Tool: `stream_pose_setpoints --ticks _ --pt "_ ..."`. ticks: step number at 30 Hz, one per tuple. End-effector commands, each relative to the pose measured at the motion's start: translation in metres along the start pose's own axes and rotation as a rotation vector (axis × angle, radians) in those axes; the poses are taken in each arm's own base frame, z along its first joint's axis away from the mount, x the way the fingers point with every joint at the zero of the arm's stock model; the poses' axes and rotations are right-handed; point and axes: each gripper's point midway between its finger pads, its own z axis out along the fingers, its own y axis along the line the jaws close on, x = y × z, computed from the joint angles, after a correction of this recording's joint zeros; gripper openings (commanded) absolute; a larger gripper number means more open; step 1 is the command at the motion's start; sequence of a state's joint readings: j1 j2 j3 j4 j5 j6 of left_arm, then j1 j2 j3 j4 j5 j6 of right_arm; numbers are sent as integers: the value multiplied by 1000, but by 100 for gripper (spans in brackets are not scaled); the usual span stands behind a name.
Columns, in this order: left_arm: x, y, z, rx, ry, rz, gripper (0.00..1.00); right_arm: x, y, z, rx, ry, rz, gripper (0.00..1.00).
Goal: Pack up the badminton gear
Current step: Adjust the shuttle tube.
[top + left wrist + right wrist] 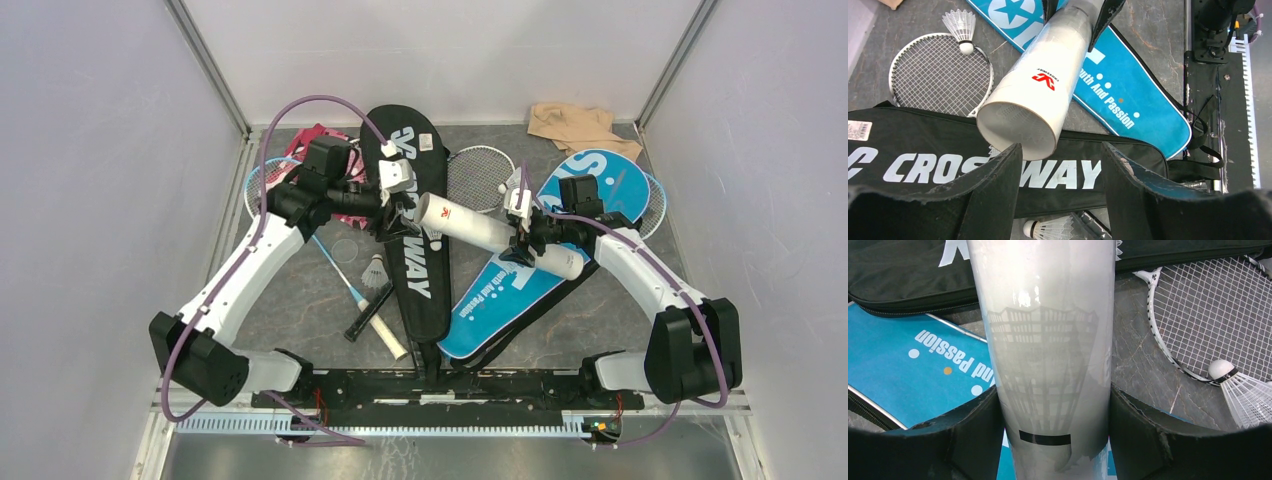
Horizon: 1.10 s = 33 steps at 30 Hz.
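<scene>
My right gripper point(522, 238) is shut on the white tube point(470, 225) and holds it tilted above the covers. In the right wrist view the tube point(1048, 330) fills the gap between the fingers of the right gripper point(1050, 405). My left gripper point(397, 215) is open and empty at the tube's left end. In the left wrist view that end point(1018, 131) sits just past the left fingertip point(1007, 167), and the left gripper point(1063, 157) holds nothing. The black CROSSWAY cover point(418, 265) and the blue cover point(520, 285) lie below. One shuttlecock point(375, 272) lies beside the black cover.
A racket point(285, 190) lies at the left, its shaft running to the near middle. A second racket head point(482, 175) has a shuttlecock point(505, 187) on it. A third racket point(655, 205) pokes out from under the blue cover. The pink camouflage cloth point(310, 140) and beige cloth point(580, 125) lie at the back.
</scene>
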<state>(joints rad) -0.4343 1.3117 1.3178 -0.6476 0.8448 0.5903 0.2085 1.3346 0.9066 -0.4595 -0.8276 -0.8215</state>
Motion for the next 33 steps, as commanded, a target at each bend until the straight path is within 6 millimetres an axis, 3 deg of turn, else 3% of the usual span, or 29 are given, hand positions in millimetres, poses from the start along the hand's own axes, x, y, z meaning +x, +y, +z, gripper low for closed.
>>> stream_pose_setpoints --ticks 1,10,14,15,17,23,33 --pt "-6 -3 11 42 -44 -24 64 -19 -2 -4 -11 -51 -37 20" --pt "4 -13 37 129 -33 -72 44 -27 1 -5 -25 -81 -37 20" --pt "-3 -17 40 164 -61 -86 22 -30 3 -5 -40 -91 -42 26" --pt "-5 -18 40 169 -68 -91 10 -31 4 -4 -45 -91 -43 29" --pt "-8 -20 41 174 -77 -103 2 -33 5 -3 -53 -94 -46 38" --pt "-10 -24 45 192 -78 -105 2 -48 5 3 -54 -109 -79 67" --pt "-11 -24 47 197 -78 -105 2 -55 9 23 -75 -70 -120 82"
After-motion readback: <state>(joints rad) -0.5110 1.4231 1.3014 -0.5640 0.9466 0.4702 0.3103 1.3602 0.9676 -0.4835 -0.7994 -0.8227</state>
